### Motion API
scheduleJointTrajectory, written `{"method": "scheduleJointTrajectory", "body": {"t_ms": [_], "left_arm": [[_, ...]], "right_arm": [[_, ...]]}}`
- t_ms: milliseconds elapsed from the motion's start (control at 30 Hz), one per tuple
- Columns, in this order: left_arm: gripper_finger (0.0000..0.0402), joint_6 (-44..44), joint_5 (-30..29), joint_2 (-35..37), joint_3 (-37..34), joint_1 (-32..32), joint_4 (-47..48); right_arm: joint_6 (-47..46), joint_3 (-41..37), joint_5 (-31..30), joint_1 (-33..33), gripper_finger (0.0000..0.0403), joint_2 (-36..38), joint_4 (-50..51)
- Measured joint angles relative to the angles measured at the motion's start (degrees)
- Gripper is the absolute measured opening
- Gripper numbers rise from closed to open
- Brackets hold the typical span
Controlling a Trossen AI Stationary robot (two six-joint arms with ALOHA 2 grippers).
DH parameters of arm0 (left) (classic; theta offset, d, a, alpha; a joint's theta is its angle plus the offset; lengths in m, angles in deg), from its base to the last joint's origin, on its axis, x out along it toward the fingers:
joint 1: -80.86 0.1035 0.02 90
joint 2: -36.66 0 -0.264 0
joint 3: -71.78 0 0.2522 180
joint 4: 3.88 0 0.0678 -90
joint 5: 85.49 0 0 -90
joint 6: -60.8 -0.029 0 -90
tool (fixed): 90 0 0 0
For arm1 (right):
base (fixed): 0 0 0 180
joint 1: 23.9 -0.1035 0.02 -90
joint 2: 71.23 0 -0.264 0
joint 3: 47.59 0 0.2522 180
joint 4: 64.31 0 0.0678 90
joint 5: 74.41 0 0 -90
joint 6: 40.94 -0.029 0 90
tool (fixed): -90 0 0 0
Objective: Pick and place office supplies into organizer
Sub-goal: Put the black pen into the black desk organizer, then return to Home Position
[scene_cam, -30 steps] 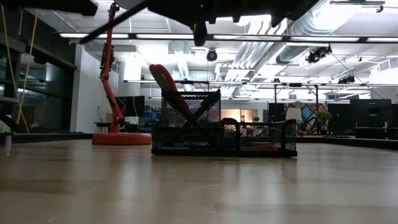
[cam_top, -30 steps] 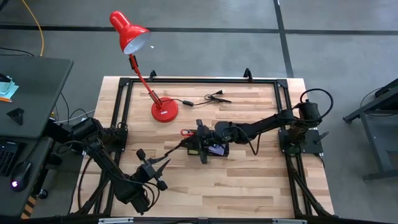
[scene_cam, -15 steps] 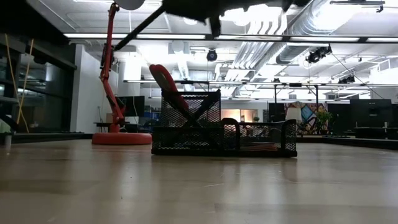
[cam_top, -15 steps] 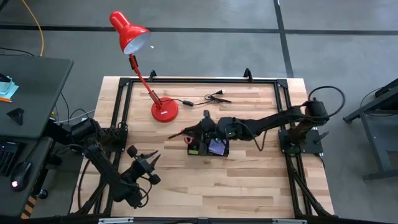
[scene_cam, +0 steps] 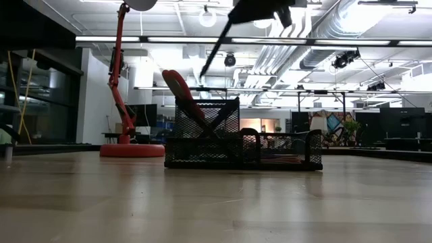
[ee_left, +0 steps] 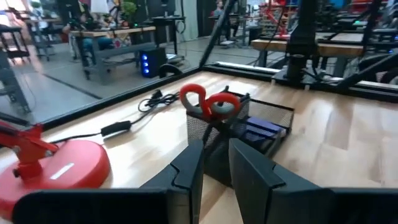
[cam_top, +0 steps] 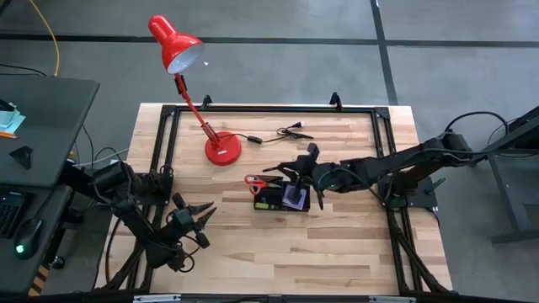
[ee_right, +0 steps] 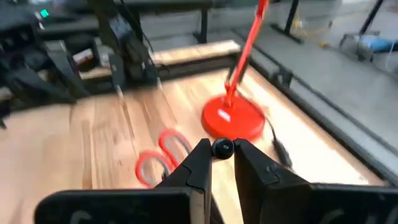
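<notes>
Since a second ago the right gripper [cam_top: 296,161] has pulled back from over the organizer toward the table's far right, carrying a thin black pen [ee_right: 223,148] with it; its fingers [ee_right: 198,163] are clamped on the pen, whose round end shows between them in the right wrist view. In the low view the pen [scene_cam: 216,42] hangs slanted high above the organizer [scene_cam: 243,143]. Below and just beside the gripper, the organizer [cam_top: 283,199] sits near the middle of the table [cam_top: 337,252], with the red-handled scissors [cam_top: 261,180] standing in its taller compartment, handles up and leaning toward the lamp side. A purple sticky pad [cam_top: 293,197] lies in the low compartment next to them. Farther out, the red desk lamp [cam_top: 221,149] stands on the far left part of the table, its black cable [cam_top: 282,132] trailing along the far edge. The left gripper [cam_top: 195,215] has drawn back to the near left corner, and waits there with its fingers [ee_left: 189,171] a small gap apart, holding nothing, pointed at the scissors [ee_left: 208,104].
</notes>
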Motion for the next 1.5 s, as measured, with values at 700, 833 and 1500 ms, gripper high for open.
{"method": "scheduleJointTrajectory", "body": {"t_ms": [700, 833, 1500], "left_arm": [[0.0067, -0.2, 0.1, 0.0, -0.8, 0.0, -1.7], [0.0067, -0.2, 0.1, 0.0, -0.8, 0.0, -1.7], [0.0067, -4.3, 1.1, 0.0, -0.8, 0.0, -2.4]], "right_arm": [[-7.5, -1.1, 9.8, 4.3, 0.0033, -11.6, 1.6], [-6.6, -1.0, 12.6, 5.9, 0.0037, -12.4, 1.2], [0.2, -0.9, 6.6, 3.0, 0.0308, -14.5, -1.7]]}}
